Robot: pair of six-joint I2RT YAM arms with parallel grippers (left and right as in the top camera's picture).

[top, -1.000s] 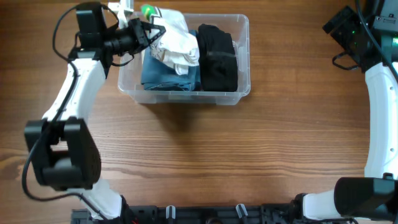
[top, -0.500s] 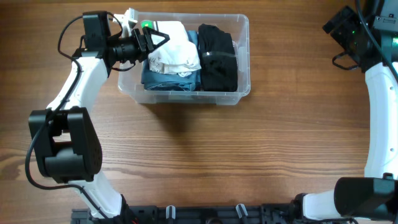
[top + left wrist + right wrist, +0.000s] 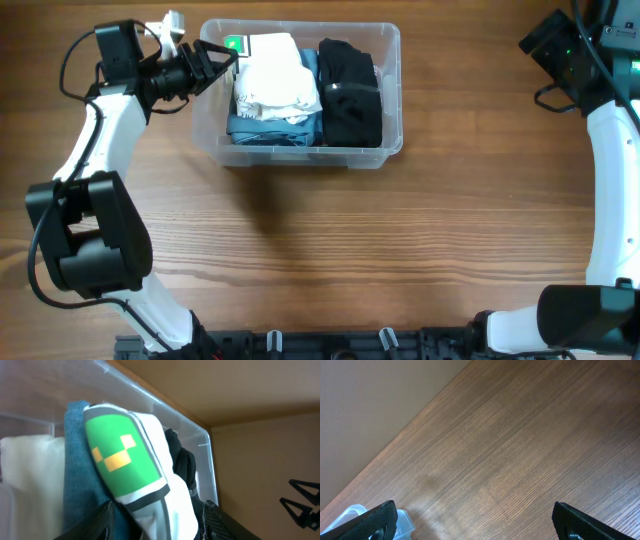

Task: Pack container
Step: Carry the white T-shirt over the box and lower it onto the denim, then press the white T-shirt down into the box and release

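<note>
On the brown wooden worktop (image 3: pixel 330 250), the clear rectangular plastic container (image 3: pixel 395 60) sits back-left, holding the folded white garment (image 3: pixel 275 80). The left tool (image 3: pixel 218 62) hovers at its left rim, partly open and empty; the right tool is spread wide and empty over the worktop. Best to lift straight clear without snagging the cloth.

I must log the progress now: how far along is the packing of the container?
Done: a white garment, a blue garment under it and a black garment beside them lie inside the container. In hand: nothing. The left gripper is open at the container's left rim, and the right gripper is open over the table. Left: no loose garment shows, so packing looks nearly finished.
</note>
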